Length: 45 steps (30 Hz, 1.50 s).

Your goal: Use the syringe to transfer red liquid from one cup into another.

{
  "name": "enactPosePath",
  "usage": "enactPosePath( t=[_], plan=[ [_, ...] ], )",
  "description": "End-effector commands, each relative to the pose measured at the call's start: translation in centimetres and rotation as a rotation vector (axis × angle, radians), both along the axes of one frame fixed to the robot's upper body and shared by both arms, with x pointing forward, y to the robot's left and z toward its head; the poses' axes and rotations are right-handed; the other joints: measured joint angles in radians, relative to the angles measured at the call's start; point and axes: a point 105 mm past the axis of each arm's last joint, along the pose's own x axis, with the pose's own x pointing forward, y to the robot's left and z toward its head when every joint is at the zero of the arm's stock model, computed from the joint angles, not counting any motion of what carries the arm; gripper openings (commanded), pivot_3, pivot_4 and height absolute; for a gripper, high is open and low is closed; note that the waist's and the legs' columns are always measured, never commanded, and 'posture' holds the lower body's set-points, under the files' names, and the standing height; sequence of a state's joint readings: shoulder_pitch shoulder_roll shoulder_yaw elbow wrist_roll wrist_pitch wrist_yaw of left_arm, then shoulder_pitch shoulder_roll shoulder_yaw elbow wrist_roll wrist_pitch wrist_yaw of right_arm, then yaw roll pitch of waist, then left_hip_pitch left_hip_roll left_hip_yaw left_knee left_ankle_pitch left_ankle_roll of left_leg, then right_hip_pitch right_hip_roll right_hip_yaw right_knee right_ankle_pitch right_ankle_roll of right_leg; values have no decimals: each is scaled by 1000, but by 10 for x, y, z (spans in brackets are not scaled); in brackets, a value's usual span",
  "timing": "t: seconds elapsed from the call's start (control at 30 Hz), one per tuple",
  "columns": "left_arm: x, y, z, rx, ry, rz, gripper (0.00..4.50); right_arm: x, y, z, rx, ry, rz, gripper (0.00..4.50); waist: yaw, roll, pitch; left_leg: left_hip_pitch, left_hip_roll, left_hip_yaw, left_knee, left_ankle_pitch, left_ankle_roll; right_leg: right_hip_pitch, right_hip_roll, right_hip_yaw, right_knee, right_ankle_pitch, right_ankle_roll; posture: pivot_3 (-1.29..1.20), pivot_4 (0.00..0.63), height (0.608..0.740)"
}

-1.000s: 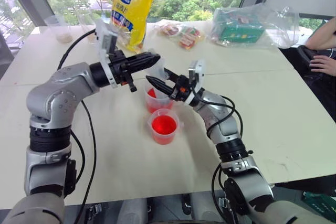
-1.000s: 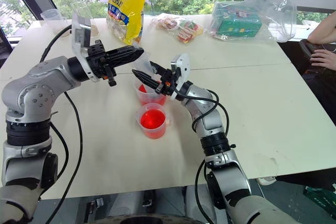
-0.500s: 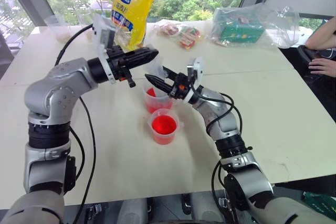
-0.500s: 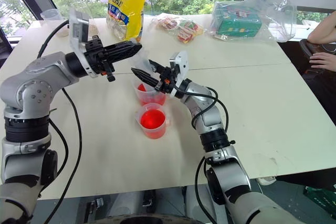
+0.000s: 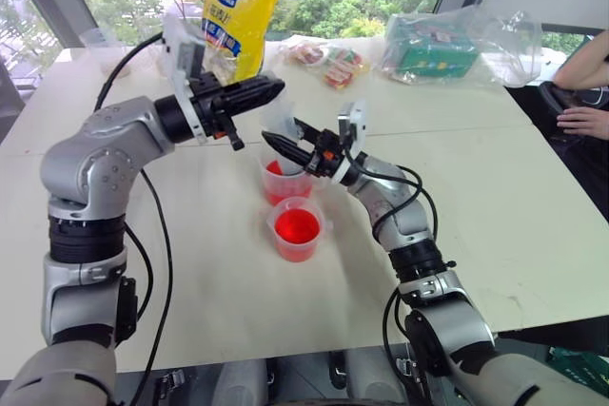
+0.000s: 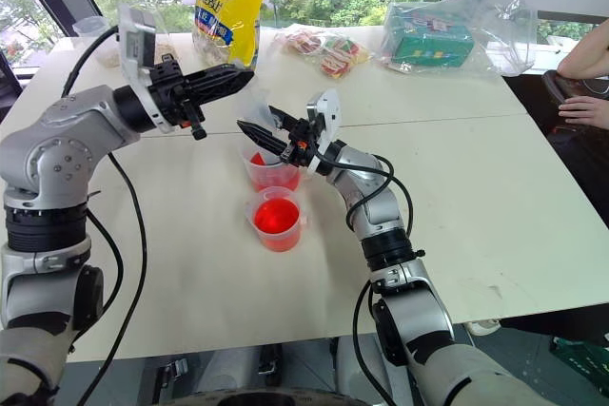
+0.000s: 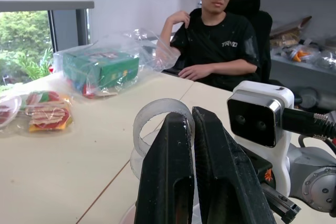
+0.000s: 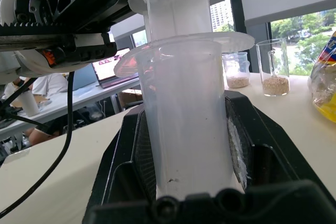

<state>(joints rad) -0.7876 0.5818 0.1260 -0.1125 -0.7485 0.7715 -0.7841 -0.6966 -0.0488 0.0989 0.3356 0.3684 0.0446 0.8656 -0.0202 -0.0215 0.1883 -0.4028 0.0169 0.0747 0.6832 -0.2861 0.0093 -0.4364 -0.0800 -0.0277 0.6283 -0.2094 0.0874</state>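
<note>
The syringe (image 5: 280,128) stands upright with its tip down inside the taller clear cup (image 5: 285,183), which holds red liquid. My right gripper (image 5: 284,137) is shut on the syringe's clear barrel (image 8: 184,119) just under its flange. Coming in level from the left, my left gripper (image 5: 275,91) has its fingers (image 7: 176,150) pressed together at the plunger's top disc (image 7: 157,121). The plunger (image 8: 170,9) sticks a little way out of the barrel. The shorter lipped cup (image 5: 298,228), filled with red liquid, sits just in front of the taller one.
At the table's far side stand a yellow bag (image 5: 242,7), snack packets (image 5: 328,62), a green box in a plastic bag (image 5: 440,48) and clear cups with beige grains (image 5: 107,50). A person (image 7: 226,35) sits at the far right corner.
</note>
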Motion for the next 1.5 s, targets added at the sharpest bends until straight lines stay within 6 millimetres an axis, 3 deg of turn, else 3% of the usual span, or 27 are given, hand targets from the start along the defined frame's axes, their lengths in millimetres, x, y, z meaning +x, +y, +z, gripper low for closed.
enactPosePath(
  t=[0.03,0.2,0.47,0.57,0.8,1.2,1.37,1.5],
  plan=[
    [-5,19,54,-70,-225,93,37,-13,15,-27,-83,59,98,1443,0,0,0,0,0,0,0,0,0,0,0,0,0,0,0,0,150,740],
    [-5,15,41,-15,-203,83,37,-12,15,-21,-70,41,93,1443,0,0,0,0,0,0,0,0,0,0,0,0,0,0,0,0,150,740],
    [-9,12,10,64,-120,49,37,-9,12,12,-14,-32,72,1443,-4,0,0,0,0,0,0,0,0,0,0,0,0,0,0,0,150,740],
    [-11,16,3,66,-89,48,1025,-8,11,23,2,-52,67,1443,-6,0,0,0,0,0,0,0,0,-1,0,0,0,0,0,0,150,740],
    [-17,32,-7,108,-48,83,4459,-4,6,41,27,-81,50,1443,-4,1,0,-3,0,0,0,0,0,-4,-1,0,0,0,0,0,150,740],
    [-22,57,3,101,-55,145,4459,-4,-2,69,106,-121,25,1443,2,1,1,-6,0,0,-1,0,0,-6,-1,0,-1,0,0,0,150,740],
    [-17,58,12,71,-67,151,4459,-31,-14,110,184,-156,105,1443,2,1,1,-6,0,0,-1,0,0,-6,-1,0,-1,0,0,0,150,740],
    [-15,58,13,70,-64,141,4459,-68,-22,122,200,-105,249,1443,3,1,1,-6,0,0,-1,0,0,-6,-1,-1,-1,0,0,0,150,740]
  ],
)
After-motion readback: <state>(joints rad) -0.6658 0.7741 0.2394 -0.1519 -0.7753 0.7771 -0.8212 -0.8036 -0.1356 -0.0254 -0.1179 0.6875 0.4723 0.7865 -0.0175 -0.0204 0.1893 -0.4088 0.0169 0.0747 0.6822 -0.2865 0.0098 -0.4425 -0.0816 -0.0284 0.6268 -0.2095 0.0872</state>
